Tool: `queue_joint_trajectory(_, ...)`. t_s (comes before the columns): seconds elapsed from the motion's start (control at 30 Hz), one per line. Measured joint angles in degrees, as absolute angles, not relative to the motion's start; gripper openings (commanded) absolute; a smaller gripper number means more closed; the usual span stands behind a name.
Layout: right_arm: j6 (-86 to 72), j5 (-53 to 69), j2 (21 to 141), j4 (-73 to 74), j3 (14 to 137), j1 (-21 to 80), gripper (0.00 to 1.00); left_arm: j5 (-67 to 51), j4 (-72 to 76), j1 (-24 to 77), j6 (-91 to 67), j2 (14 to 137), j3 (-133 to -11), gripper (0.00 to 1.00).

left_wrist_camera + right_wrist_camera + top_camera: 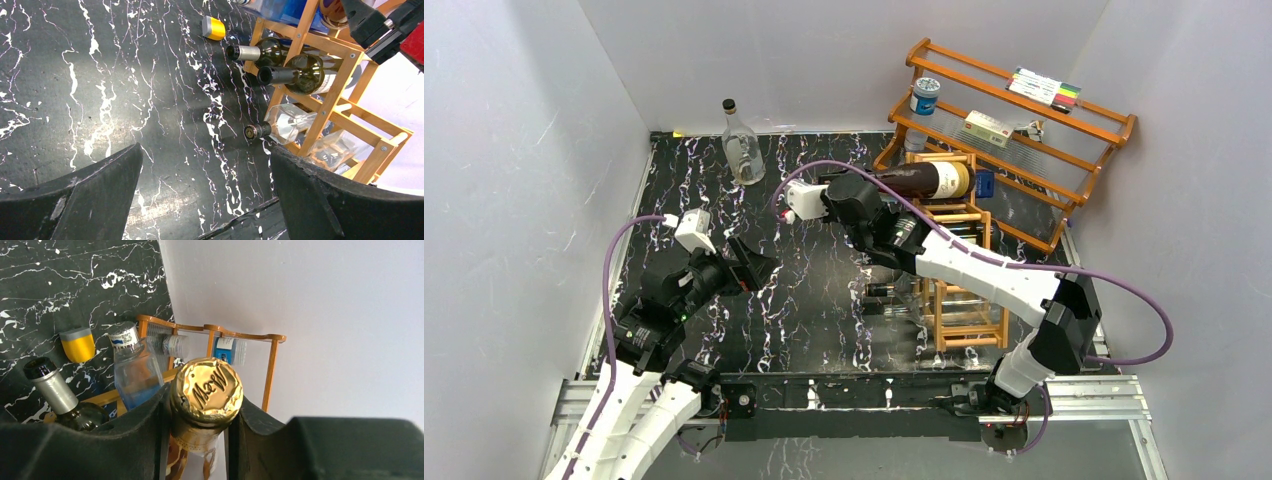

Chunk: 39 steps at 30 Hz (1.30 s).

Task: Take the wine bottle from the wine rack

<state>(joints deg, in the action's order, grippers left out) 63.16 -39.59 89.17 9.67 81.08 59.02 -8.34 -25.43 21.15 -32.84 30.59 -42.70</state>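
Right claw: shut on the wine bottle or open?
Shut on it: the right claw presses both sides of the wine bottle at its gold-foiled neck.

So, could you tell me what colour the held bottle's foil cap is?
The foil cap is gold, seen best in the right wrist view.

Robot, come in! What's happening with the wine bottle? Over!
Left gripper open, empty. Right gripper shut on wine bottle neck. Bottle lying atop wine rack, not off yet. Wooden shelf close behind.
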Motion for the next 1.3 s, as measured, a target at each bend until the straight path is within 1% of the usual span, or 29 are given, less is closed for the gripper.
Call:
queue_joint_trajectory(0.37, 58.83, -39.81, 87.99, 10.57, 82.98, 59.18, 0.0, -8.38, -25.3, 21.15, -33.21, 30.65, -42.7, 0.98)
queue_joint_trajectory(0.53, 53.82, -39.92, 86.8, 14.04, 88.12, 59.29, 0.0, -8.78, -24.8, 21.15, -33.69, 30.94, -42.63, 0.98)
queue_joint_trajectory(0.7, 47.03, -39.0, 86.0, 20.58, 96.38, 59.4, 0.0, -9.78, -23.55, 21.15, -34.44, 31.94, -42.59, 0.98)
queue_joint_trajectory(0.9, 41.01, -37.06, 85.41, 28.49, 101.69, 59.31, 0.0, -10.13, -23.14, 21.15, -34.81, 32.16, -42.57, 0.98)
queue_joint_trajectory(1.3, 35.22, -33.58, 84.9, 35.53, 110.48, 59.4, 0.0, -10.35, -23.16, 21.15, -35.18, 32.1, -42.54, 0.98)
